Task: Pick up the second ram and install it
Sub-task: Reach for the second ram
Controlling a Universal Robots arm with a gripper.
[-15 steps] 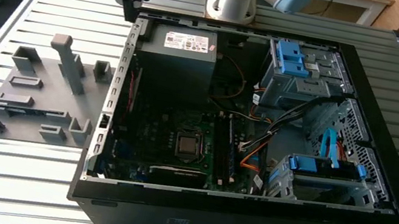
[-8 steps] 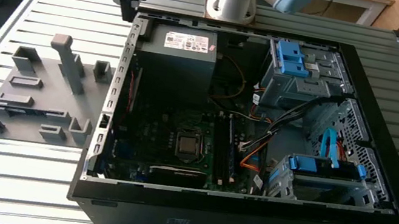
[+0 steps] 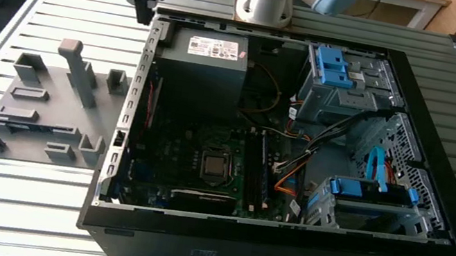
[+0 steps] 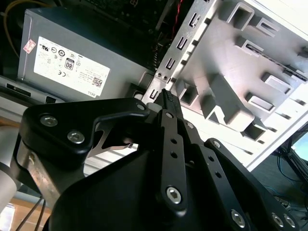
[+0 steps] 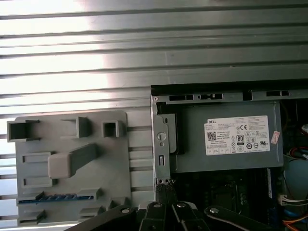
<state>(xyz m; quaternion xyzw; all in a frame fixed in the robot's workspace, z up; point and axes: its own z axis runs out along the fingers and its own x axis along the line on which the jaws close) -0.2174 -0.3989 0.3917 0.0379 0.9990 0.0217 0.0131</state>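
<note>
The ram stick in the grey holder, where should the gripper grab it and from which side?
Grip the ram stick mid-length on its exposed long edge, probably coming down from above. It sits on edge, slotted into the grey holder, so only that edge is free; close across its thin faces.

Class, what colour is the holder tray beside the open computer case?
The holder tray is plain grey, clearest in the first wrist view.
</note>
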